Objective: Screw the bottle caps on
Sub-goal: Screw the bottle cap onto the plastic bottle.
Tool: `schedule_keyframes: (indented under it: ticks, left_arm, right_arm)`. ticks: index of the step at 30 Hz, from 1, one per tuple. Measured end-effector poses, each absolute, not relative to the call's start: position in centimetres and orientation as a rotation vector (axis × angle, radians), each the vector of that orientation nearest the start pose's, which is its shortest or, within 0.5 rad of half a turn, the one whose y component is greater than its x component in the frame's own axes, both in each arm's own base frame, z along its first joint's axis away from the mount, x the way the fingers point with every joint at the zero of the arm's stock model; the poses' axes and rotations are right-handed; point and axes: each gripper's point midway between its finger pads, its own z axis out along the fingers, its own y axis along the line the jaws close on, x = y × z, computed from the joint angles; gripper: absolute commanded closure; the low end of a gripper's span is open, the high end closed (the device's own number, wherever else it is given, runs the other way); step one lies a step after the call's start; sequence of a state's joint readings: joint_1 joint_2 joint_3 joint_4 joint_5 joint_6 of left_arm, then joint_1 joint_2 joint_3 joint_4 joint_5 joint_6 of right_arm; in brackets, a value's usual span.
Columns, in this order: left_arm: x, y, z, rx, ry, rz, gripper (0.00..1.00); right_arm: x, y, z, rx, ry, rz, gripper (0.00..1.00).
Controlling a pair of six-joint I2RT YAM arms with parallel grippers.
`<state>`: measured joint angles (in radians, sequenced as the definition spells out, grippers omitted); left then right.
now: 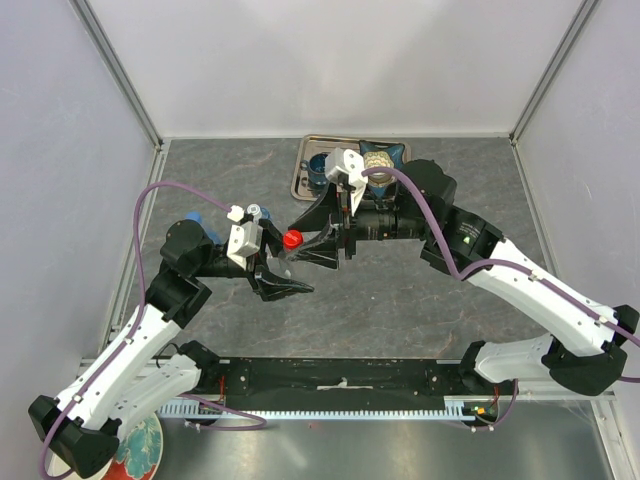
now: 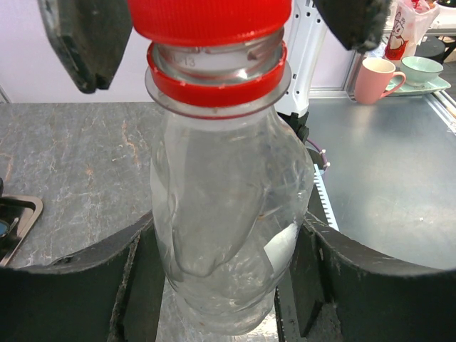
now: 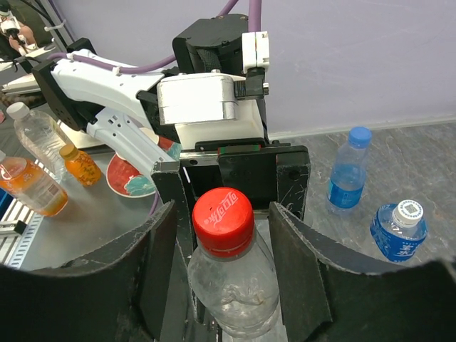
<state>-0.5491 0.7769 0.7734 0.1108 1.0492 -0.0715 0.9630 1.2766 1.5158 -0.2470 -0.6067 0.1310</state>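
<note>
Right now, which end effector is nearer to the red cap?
Right. The right end effector has a finger on each side of the red cap; the left end effector grips the bottle lower down.

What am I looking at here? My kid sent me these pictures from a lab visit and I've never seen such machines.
Two robot arms stand on a grey table. One picture looks down from above; the other two come from cameras on each wrist. The left gripper clamps a clear bottle by its body. The right gripper has its fingers on either side of the red cap sitting on that bottle's neck. Two blue-labelled bottles, one blue-capped and one white-capped, stand nearby. A metal tray lies at the back.
</note>
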Motion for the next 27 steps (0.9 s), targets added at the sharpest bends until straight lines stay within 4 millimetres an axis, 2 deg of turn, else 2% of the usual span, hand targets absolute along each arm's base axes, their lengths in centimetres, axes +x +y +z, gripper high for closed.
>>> schedule_keyframes:
  ticks: [6,15,18,21,22,27]
  left_arm:
    - [12.39,-25.59,33.35,1.201,1.140,-1.240,0.98]
    - [12.38,-25.59,33.36,1.200,1.140,-1.241,0.98]
    - [12.37,-25.59,33.36,1.200,1.141,-1.241,0.98]
    - [12.34,-25.58,33.37,1.199,1.142,-1.243,0.98]
    - [12.32,-25.57,33.37,1.199,1.144,-1.245,0.98]
    - [12.26,-25.54,33.37,1.197,1.146,-1.247,0.98]
  right_arm:
    - [13.28,37.26,44.12,-1.145,1.307,1.310,0.41]
    - [13.41,37.50,44.14,-1.147,1.300,1.323,0.51]
    - [13.50,37.63,43.98,-1.148,1.306,1.328,0.57]
    - [13.40,37.63,44.00,-1.151,1.304,1.334,0.68]
    - [13.40,37.60,44.00,-1.152,1.303,1.336,0.75]
    - [13.41,37.56,44.01,-1.154,1.302,1.338,0.86]
